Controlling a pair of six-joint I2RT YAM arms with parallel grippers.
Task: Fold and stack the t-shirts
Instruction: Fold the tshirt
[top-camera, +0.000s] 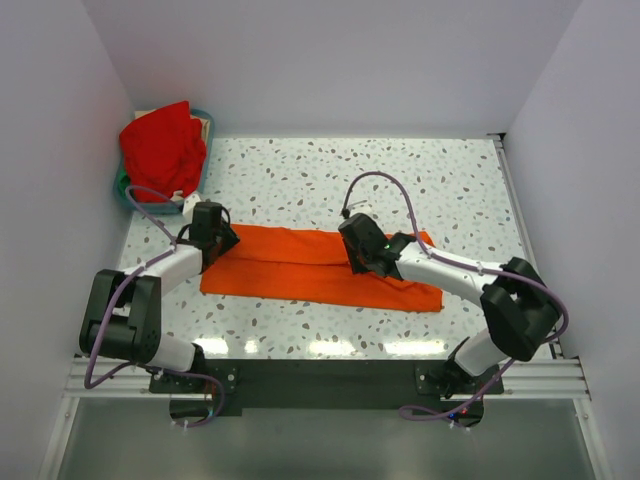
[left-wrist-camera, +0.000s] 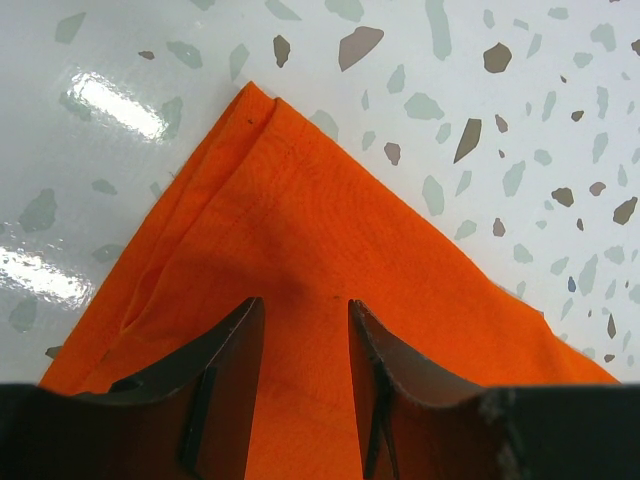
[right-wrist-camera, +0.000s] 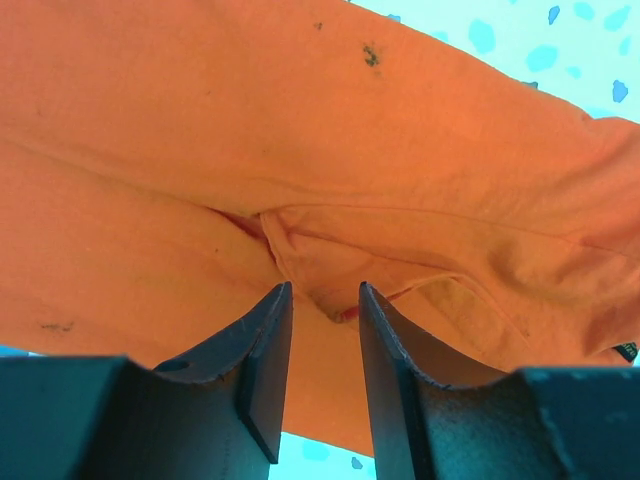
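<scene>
The orange t-shirt (top-camera: 300, 270), lying as a long band mid-tabletop (top-camera: 420, 180), is being folded. The left tool (left-wrist-camera: 305, 345) is hovering spread over its nine-o'clock corner. The right tool (right-wrist-camera: 325, 320) is straddling a ridge toward three o'clock, grip unclear. The next move is probably calling for pinching, then folding across.

orange t-shirt (top-camera: 300, 268) folded into long flat strip across mid table (top-camera: 400, 180); red t-shirt (top-camera: 160, 148) just crumpled heap in basket (top-camera: 123, 192), far-left corner
</scene>
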